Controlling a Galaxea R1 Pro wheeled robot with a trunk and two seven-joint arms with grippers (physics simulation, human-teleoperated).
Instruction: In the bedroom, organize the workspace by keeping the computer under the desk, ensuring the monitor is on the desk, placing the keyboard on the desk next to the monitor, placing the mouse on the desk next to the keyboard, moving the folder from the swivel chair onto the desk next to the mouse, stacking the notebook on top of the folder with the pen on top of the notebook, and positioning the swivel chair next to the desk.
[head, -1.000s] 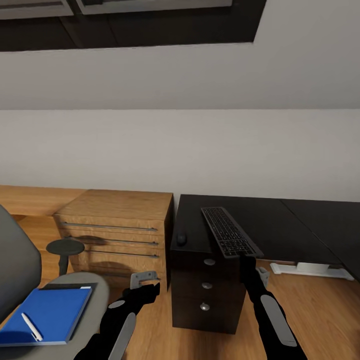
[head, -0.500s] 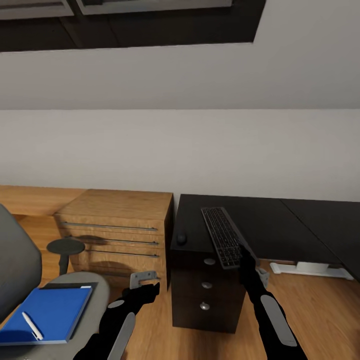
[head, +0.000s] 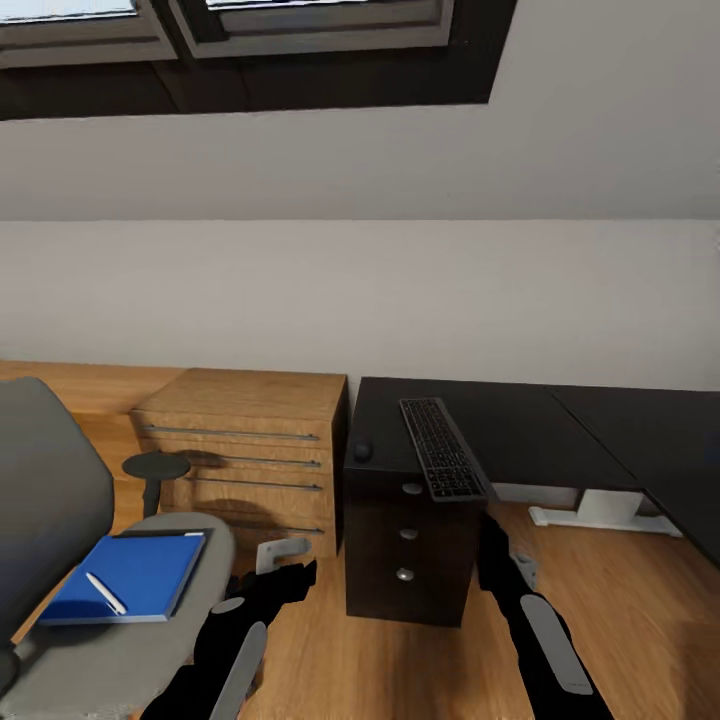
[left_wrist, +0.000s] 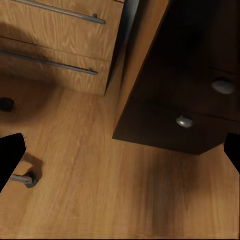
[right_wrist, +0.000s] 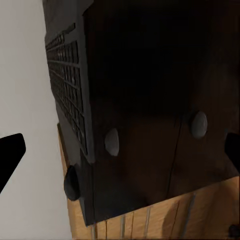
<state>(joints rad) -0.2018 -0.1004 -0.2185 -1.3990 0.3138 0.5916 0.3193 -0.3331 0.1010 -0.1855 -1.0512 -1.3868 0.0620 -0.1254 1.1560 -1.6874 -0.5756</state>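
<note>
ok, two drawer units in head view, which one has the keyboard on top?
The black three-drawer unit with round knobs, part of the desk. The keyboard lies on its top, near end overhanging. The light wooden chest has bar handles.

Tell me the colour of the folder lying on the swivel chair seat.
Blue; the folder shows best in the head view.

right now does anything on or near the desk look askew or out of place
Yes. The keyboard lies at an angle on the desk, its near end jutting past the front edge above the drawer unit. The blue folder with the pen sits on the swivel chair.
</note>
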